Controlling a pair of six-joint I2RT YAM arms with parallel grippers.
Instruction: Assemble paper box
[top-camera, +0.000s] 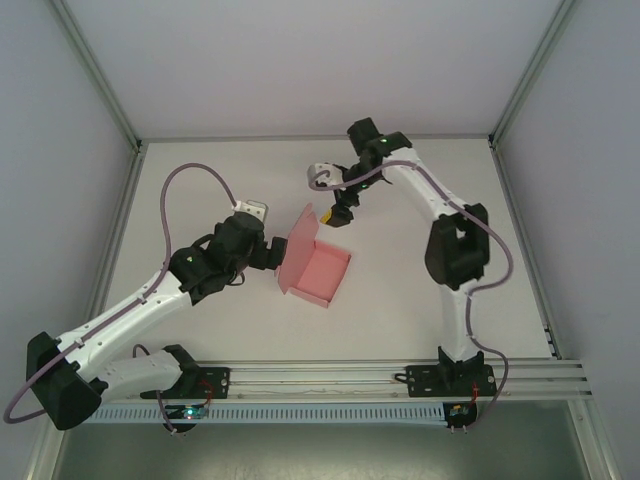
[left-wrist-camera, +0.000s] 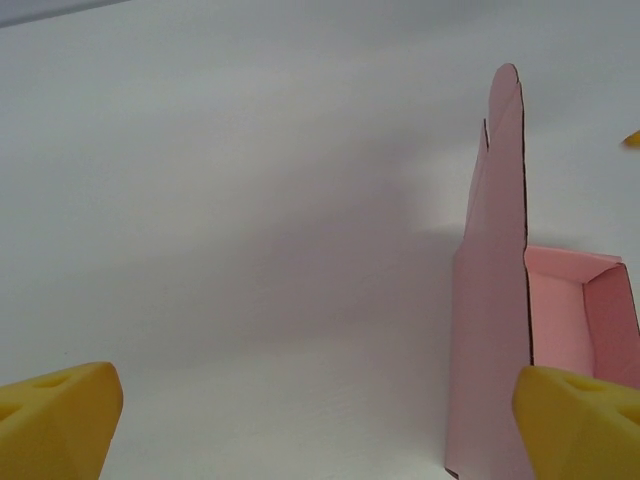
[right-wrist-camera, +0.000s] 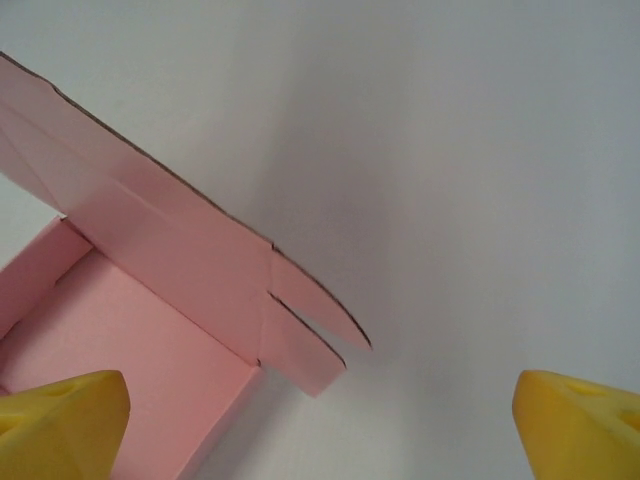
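The pink paper box (top-camera: 322, 273) lies mid-table as an open shallow tray, its lid (top-camera: 298, 245) standing up along the left side. My left gripper (top-camera: 274, 255) sits just left of the lid, open. In the left wrist view the lid (left-wrist-camera: 492, 300) rises in front of the right fingertip (left-wrist-camera: 580, 425), with the tray (left-wrist-camera: 585, 315) behind it; nothing lies between the left gripper's (left-wrist-camera: 320, 430) fingers. My right gripper (top-camera: 334, 214) hovers beyond the box's far end, open. In the right wrist view the lid's end tabs (right-wrist-camera: 310, 325) point into the right gripper's (right-wrist-camera: 320, 430) empty gap, and the tray floor (right-wrist-camera: 120, 350) lies by the left fingertip (right-wrist-camera: 60, 425).
The white table (top-camera: 400, 200) runs between metal frame posts and pale walls. An aluminium rail (top-camera: 400, 378) with both arm bases crosses the near edge. The right arm's elbow (top-camera: 457, 250) stands to the right of the box.
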